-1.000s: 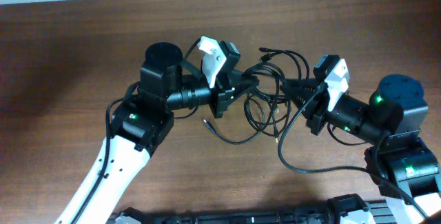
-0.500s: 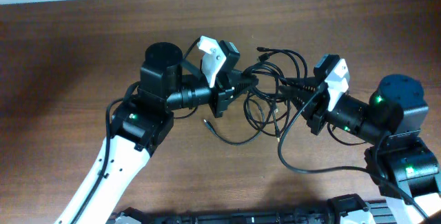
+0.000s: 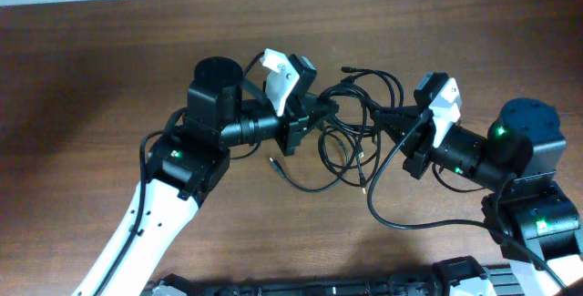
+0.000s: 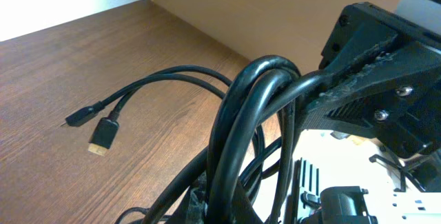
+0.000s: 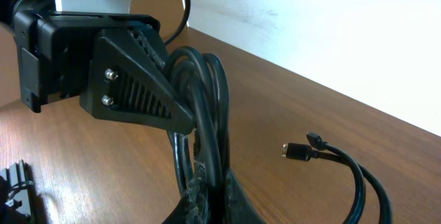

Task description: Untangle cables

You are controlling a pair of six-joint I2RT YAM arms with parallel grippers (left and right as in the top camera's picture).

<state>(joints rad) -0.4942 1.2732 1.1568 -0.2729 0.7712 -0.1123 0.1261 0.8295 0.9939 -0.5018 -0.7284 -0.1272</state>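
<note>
As both arms meet over the middle of the brown wood-grain table (image 3: pixel 91 77), each has a bite of the thin black cables (image 3: pixel 351 141)!

Biggest first: the white-and-black left arm (image 3: pixel 155 205) reaches in from the near left corner and the black right arm (image 3: pixel 510 159) from the near right corner, tips close together. Look at the left gripper (image 3: pixel 328 107): fingers squeezed tight on a thick bundle of cord loops that arches up past its wrist camera. And the right gripper (image 3: pixel 381 112) is clamped just as hard on the same bundle from the other side. Slack loops spill onto the wood between and in front of them, nearer the near edge than the far one. Out toward that far edge a small metal-tipped plug (image 4: pixel 102 136) lies just beside a slimmer black plug (image 4: pixel 79 118), and a loose cord end (image 3: pixel 273 162) rests on the near side.
</note>
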